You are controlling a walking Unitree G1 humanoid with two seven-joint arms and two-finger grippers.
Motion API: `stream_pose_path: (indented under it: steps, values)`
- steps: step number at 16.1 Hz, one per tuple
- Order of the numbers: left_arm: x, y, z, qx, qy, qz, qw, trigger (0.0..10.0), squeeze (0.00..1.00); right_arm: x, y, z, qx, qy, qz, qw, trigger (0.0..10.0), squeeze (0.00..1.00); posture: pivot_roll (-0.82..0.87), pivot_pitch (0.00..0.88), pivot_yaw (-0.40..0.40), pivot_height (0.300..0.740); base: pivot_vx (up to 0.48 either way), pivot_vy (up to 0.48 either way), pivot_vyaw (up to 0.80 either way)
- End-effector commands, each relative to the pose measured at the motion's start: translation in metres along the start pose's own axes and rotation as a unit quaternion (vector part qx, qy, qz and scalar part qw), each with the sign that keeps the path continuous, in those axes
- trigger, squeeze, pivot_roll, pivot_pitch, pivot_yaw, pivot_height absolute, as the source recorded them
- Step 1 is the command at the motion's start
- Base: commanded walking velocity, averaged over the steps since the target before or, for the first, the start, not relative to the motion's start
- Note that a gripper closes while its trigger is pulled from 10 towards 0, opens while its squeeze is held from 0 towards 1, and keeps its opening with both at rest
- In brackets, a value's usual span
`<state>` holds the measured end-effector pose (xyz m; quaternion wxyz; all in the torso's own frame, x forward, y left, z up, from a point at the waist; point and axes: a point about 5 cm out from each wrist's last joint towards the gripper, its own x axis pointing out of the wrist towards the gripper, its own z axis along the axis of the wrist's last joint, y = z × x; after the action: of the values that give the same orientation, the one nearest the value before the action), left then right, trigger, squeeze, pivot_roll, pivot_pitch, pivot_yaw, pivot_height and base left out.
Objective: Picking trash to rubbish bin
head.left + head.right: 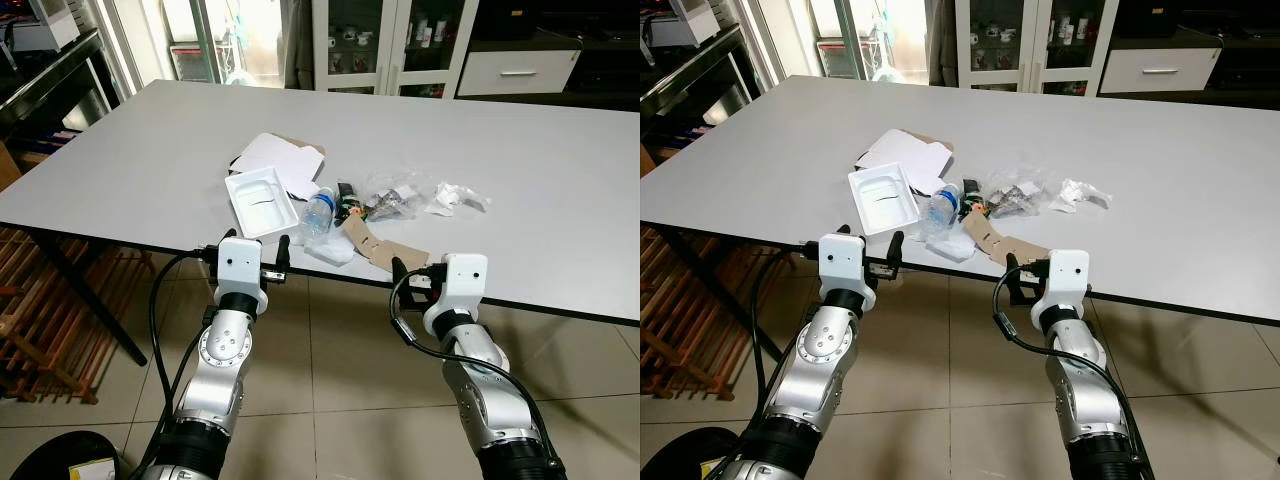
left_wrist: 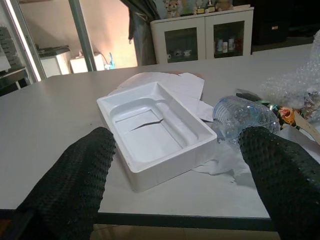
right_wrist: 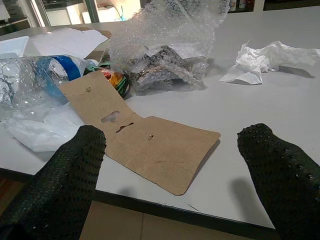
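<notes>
Head views: you're facing a grey worktop (image 1: 150, 150) with a trash pile near its front edge. White tray (image 1: 260, 202) on the left of the pile, white paper (image 1: 278, 158) behind it, plastic bottle (image 1: 318, 212) lying on its side just right of the tray. Cardboard piece (image 1: 375, 245) lies flat at the front edge, bubble wrap (image 1: 395, 192) behind it, crumpled tissue (image 1: 450, 197) furthest right. A black bin shows at the bottom left corner. Both arms are raised just short of the worktop's front edge: left gripper (image 1: 255, 252) in front of the tray, right gripper (image 1: 410, 272) in front of the cardboard. Neither touches anything.

Left wrist view: fingers (image 2: 75, 185) spread wide, nothing between them. The tray sits straight ahead, upright, hollow side up, with a crack across its floor. The bottle lies beside it on some crumpled white plastic.

Right wrist view: fingers (image 3: 60, 180) spread wide, holding nothing. The cardboard lies straight ahead, one corner reaching the worktop edge. Bubble wrap and a colourful wrapper (image 3: 112, 80) behind it, bottle off to one side, tissue well apart on the other.
</notes>
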<state>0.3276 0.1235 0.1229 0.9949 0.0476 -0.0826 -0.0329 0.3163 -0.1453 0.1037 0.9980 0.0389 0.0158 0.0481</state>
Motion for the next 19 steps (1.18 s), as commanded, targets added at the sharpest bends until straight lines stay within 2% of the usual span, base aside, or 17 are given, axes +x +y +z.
stream_pose_path:
  steps: [1, 4, 17, 19]
  values:
    - [0.0028, 0.0017, 0.0036, 0.001, -0.006, 0.007, 1.000, 10.0, 0.00, 0.0029, 0.0019, 0.0055, 0.001, -0.013, 0.001, 1.000, 10.0, 0.00, -0.07, 0.061, 0.056, 0.740, 0.000, 0.000, 0.00]
    - [0.0036, 0.0011, 0.0046, 0.013, -0.008, 0.004, 1.000, 10.0, 0.00, 0.0029, 0.0019, 0.0053, 0.002, -0.012, 0.000, 1.000, 10.0, 0.00, -0.07, 0.063, 0.055, 0.740, 0.000, 0.000, 0.00]
    - [0.0021, 0.0015, 0.0023, 0.017, -0.001, 0.010, 1.000, 10.0, 0.00, 0.0014, -0.0001, 0.0047, 0.001, -0.010, -0.001, 1.000, 10.0, 0.00, -0.07, 0.079, 0.049, 0.740, 0.000, -0.350, 0.00]
    - [0.0024, 0.0030, 0.0032, 0.011, -0.004, 0.017, 1.000, 10.0, 0.00, 0.0016, 0.0000, 0.0046, 0.001, -0.009, 0.000, 1.000, 10.0, 0.00, -0.07, 0.082, 0.047, 0.740, 0.000, 0.000, 0.00]
